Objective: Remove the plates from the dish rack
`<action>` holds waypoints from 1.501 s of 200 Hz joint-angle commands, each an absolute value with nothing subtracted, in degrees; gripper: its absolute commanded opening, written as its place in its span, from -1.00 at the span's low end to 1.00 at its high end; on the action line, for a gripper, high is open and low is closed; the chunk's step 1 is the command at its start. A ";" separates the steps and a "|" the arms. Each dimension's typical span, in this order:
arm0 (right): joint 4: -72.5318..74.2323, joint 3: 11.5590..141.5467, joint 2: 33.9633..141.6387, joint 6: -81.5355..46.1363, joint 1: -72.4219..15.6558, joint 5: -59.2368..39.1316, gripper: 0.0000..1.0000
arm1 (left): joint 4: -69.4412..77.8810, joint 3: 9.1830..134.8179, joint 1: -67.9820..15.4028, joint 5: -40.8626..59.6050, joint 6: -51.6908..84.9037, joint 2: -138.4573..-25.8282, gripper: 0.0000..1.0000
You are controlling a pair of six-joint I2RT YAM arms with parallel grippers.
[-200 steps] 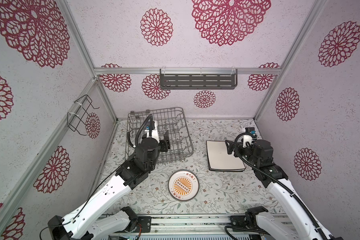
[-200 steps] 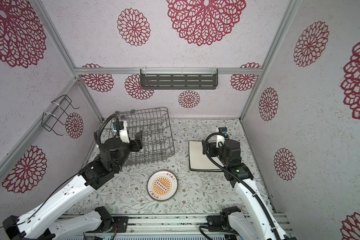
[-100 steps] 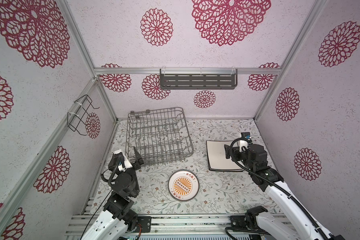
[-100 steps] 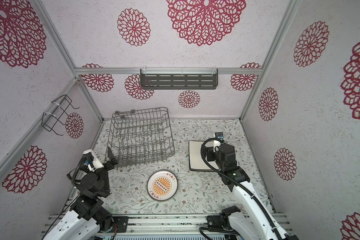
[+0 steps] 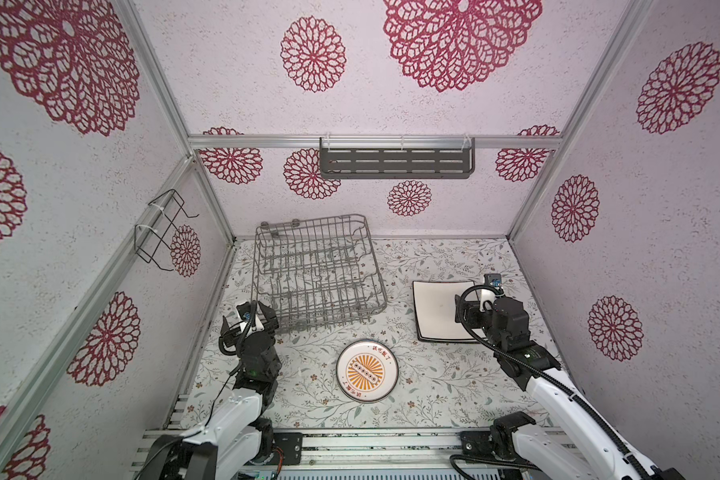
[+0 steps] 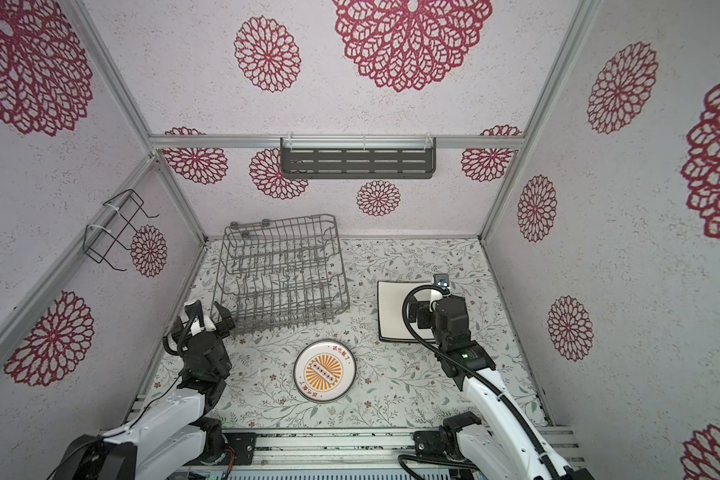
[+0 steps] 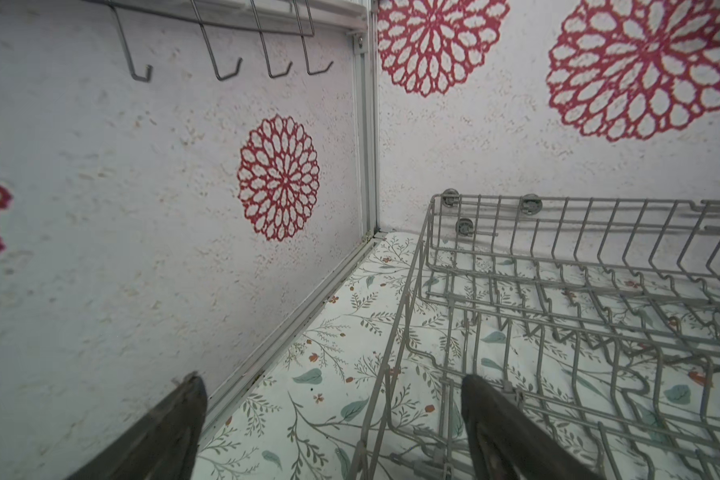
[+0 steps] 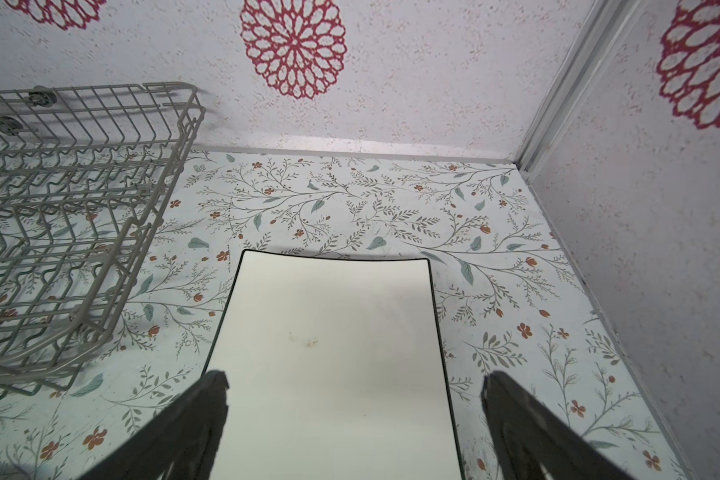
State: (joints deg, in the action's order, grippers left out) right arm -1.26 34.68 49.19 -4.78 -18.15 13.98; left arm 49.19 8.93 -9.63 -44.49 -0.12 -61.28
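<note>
The left claw (image 7: 331, 382) and right claw (image 8: 356, 378) gape empty; the square plate (image 8: 333, 353) beside the rack (image 8: 80, 208) seems slick, brittle: pinch its rim.

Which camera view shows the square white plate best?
The right wrist view: the square plate fills its middle, close and clear, only its near edge cut off. Both top views show it small, partly hidden by the right arm. The left wrist view misses it.

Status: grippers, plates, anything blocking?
Left gripper open, empty, at dish rack near corner. Right gripper open over square plate. Rack shows no plates; round plate flat on table. Nothing blocking.
</note>
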 commanded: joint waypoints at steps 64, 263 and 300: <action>5.35 33.84 52.72 -2.91 -18.06 17.80 0.98 | 66.05 15.59 -3.96 -37.45 1.83 -84.47 0.95; 37.59 16.07 54.90 -5.57 -0.49 11.86 0.98 | 52.21 23.73 5.89 -15.35 7.70 -89.56 0.95; 42.44 15.23 61.24 -3.72 0.04 11.00 0.98 | 52.28 23.78 5.93 -15.32 7.65 -89.56 0.94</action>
